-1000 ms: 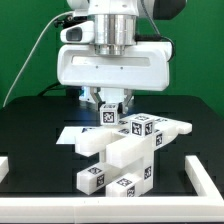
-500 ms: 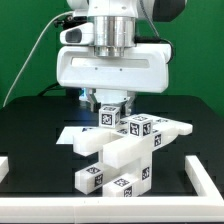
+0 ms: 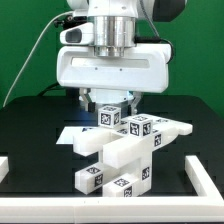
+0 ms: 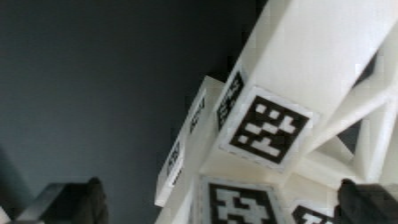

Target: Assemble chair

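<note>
The chair (image 3: 122,150), partly assembled from white blocky parts, is seen standing near the middle of a black table (image 3: 35,130), slightly toward the exterior view's right. A stack of posts and flat panels is made out, with black-and-white square tags on many faces. A flat panel (image 3: 95,142) juts toward the exterior view's left at mid height. A long tagged piece (image 3: 150,126) lies across the top and reaches toward the exterior view's right. A tagged post top (image 3: 108,115) stands up at the very top, right under the gripper (image 3: 108,103).

The gripper is held directly above the stack, its jaws spread wide, one dark finger on each side of the post top. No grip is seen; whether a finger touches the post cannot be told. In the wrist view the tagged white parts (image 4: 267,130) fill about the right half of the picture, and the dark fingertips (image 4: 71,200) are seen apart at the picture edges.

The marker board (image 3: 72,130) lies flat on the table behind the chair, mostly hidden. A thin white border frame (image 3: 205,178) runs along the table's near edges. The table surface is matte black. A green backdrop (image 3: 25,40) is seen behind the arm, with a light grey cable (image 3: 30,60) hanging across it. The white robot arm (image 3: 110,60) fills the upper middle.
</note>
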